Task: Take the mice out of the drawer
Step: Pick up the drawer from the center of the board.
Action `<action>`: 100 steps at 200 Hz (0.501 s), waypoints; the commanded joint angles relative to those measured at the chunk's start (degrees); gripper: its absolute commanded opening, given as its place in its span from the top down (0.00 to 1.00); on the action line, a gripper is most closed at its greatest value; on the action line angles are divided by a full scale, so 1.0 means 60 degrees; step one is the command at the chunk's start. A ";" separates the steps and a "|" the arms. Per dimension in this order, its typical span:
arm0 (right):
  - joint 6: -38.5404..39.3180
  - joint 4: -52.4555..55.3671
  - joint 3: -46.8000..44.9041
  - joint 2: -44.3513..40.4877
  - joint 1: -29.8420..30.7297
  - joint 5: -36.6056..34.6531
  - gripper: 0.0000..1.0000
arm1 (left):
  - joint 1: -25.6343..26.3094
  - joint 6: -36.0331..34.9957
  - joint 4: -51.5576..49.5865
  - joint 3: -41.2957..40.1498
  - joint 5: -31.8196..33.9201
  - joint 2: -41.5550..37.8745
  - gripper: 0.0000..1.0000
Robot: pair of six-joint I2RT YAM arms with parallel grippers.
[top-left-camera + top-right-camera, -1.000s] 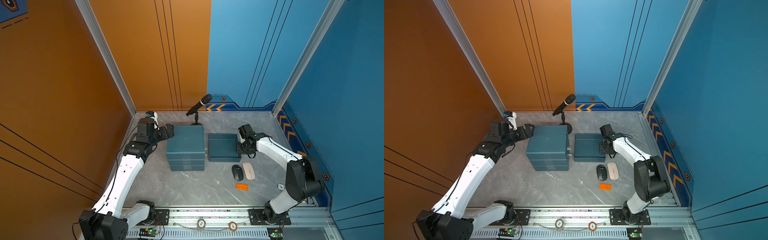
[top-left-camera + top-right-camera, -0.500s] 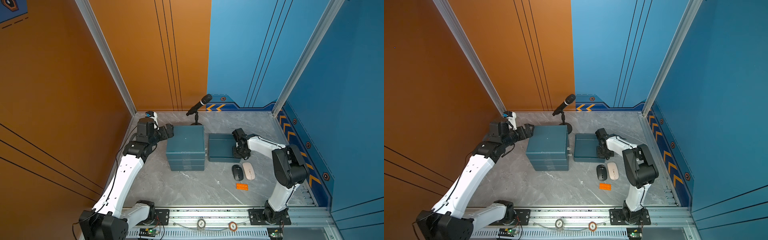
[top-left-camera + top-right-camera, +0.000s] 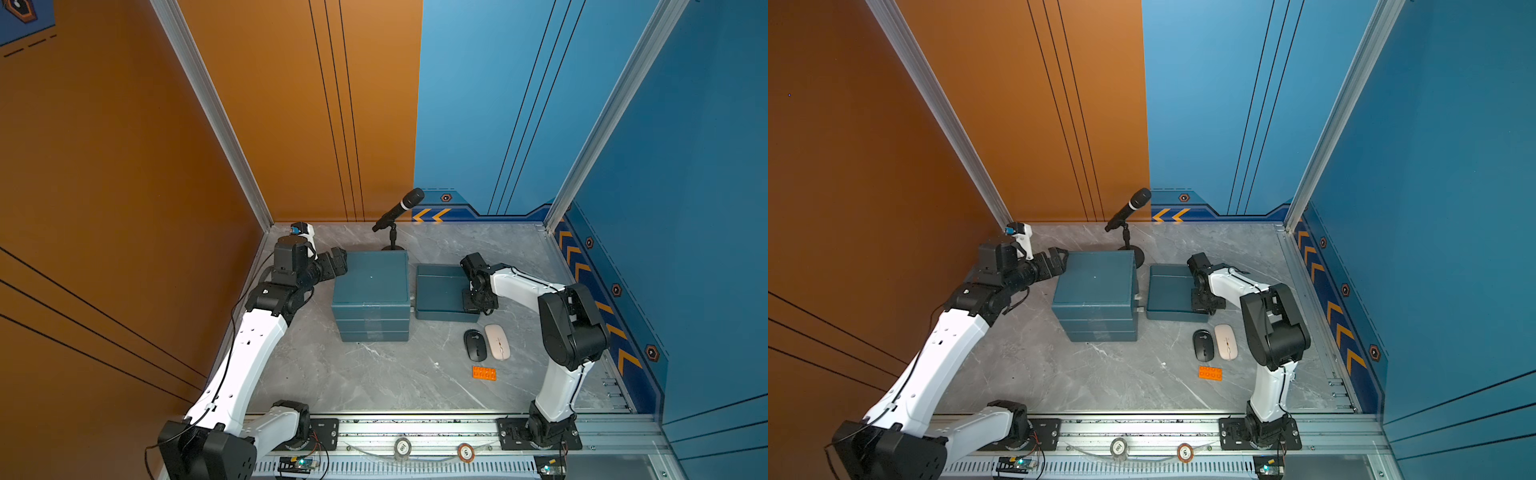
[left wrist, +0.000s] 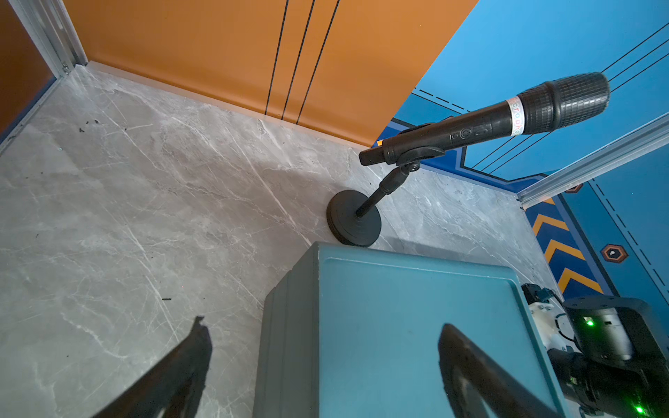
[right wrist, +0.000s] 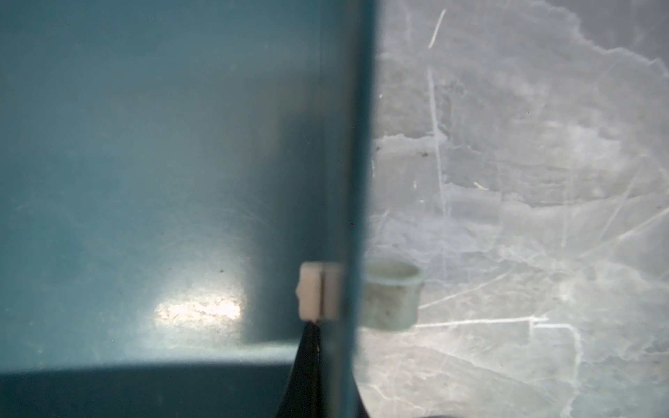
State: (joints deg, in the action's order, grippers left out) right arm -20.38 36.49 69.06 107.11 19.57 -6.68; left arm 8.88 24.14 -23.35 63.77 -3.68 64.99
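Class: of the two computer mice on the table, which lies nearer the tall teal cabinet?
The matte black oval mouse; the pale pinkish-cream mouse lies on its far side.

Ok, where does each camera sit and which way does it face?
Both top views: overhead behind the arm bases, looking down on the grey marble table; left arm and right arm show.
Left wrist: looks past the open left gripper across the teal drawer cabinet to the black microphone on its stand.
Right wrist: close above the pulled-out teal drawer; shut right gripper shows.
Shared: cabinet and microphone, top and left wrist.
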 commanded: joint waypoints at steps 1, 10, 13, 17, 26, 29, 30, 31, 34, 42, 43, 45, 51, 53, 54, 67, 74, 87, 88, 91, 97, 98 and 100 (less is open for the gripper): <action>0.0213 0.0102 -0.0283 -0.0067 0.0049 0.0056 1.00 | -0.0075 0.0117 0.0263 -0.0169 -0.0074 -0.0058 0.02; 0.0332 -0.0028 -0.0404 -0.0332 0.0035 0.0215 1.00 | -0.0076 0.0114 0.0273 -0.0170 -0.0074 -0.0079 0.02; 0.0386 -0.0081 -0.0461 -0.0442 0.0014 0.0305 1.00 | -0.0080 0.0116 0.0274 -0.0182 -0.0069 -0.0080 0.02; 0.0441 -0.0161 -0.0535 -0.0565 -0.0002 0.0496 1.00 | -0.0090 0.0119 0.0274 -0.0176 -0.0073 -0.0079 0.02; 0.0524 -0.0363 -0.0695 -0.0830 -0.0099 0.0997 1.00 | -0.0089 0.0108 0.0288 -0.0180 -0.0062 -0.0084 0.02; 0.0535 -0.0430 -0.0741 -0.0918 -0.0131 0.1153 1.00 | -0.0089 0.0115 0.0287 -0.0178 -0.0073 -0.0080 0.02; 0.0530 -0.0451 -0.0756 -0.0947 -0.0144 0.1206 1.00 | -0.0089 0.0118 0.0281 -0.0173 -0.0074 -0.0080 0.02; 0.0535 -0.0476 -0.0772 -0.0969 -0.0150 0.1262 1.00 | -0.0089 0.0120 0.0285 -0.0171 -0.0074 -0.0080 0.02; 0.0540 -0.0540 -0.0807 -0.1031 -0.0198 0.1425 1.00 | -0.0089 0.0118 0.0286 -0.0171 -0.0080 -0.0080 0.02; 0.0549 -0.0694 -0.0920 -0.1180 -0.0290 0.1856 1.00 | -0.0100 0.0136 0.0288 -0.0172 -0.0103 -0.0076 0.02; 0.0552 -0.0707 -0.0934 -0.1195 -0.0297 0.1902 1.00 | -0.0102 0.0129 0.0288 -0.0178 -0.0096 -0.0078 0.02; 0.0547 -0.0746 -0.0955 -0.1229 -0.0320 0.1973 1.00 | -0.0100 0.0131 0.0289 -0.0178 -0.0102 -0.0080 0.02; 0.0551 -0.0816 -0.1026 -0.1314 -0.0359 0.2157 1.00 | -0.0101 0.0132 0.0289 -0.0180 -0.0102 -0.0080 0.02; 0.0543 -0.0832 -0.1052 -0.1332 -0.0372 0.2194 1.00 | -0.0096 0.0132 0.0282 -0.0175 -0.0100 -0.0087 0.02; 0.0549 -0.0842 -0.1058 -0.1345 -0.0382 0.2210 1.00 | -0.0093 0.0127 0.0285 -0.0172 -0.0102 -0.0091 0.02; 0.0572 -0.0903 -0.1164 -0.1446 -0.0462 0.2470 1.00 | -0.0096 0.0131 0.0289 -0.0169 -0.0097 -0.0107 0.02; 0.0582 -0.0942 -0.1217 -0.1482 -0.0511 0.2561 1.00 | -0.0092 0.0135 0.0283 -0.0179 -0.0087 -0.0113 0.02; 0.0530 -0.1089 -0.1352 -0.1553 -0.0593 0.2756 1.00 | -0.0094 0.0136 0.0305 -0.0179 -0.0099 -0.0146 0.02; 0.0521 -0.1095 -0.1362 -0.1565 -0.0602 0.2762 1.00 | -0.0092 0.0136 0.0304 -0.0174 -0.0094 -0.0142 0.02; 0.0500 -0.1121 -0.1390 -0.1587 -0.0608 0.2806 1.00 | -0.0097 0.0137 0.0311 -0.0182 -0.0090 -0.0139 0.02; 0.0457 -0.1193 -0.1449 -0.1640 -0.0653 0.2871 1.00 | -0.0098 0.0136 0.0304 -0.0177 -0.0098 -0.0152 0.02; 0.0455 -0.1198 -0.1462 -0.1653 -0.0669 0.2886 1.00 | -0.0101 0.0129 0.0311 -0.0180 -0.0094 -0.0153 0.02; 0.0453 -0.1213 -0.1479 -0.1677 -0.0677 0.2907 1.00 | -0.0100 0.0127 0.0316 -0.0175 -0.0094 -0.0153 0.02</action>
State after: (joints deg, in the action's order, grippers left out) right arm -17.80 32.25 61.60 99.22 16.38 6.04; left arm 8.88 24.53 -23.33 63.75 -3.68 64.99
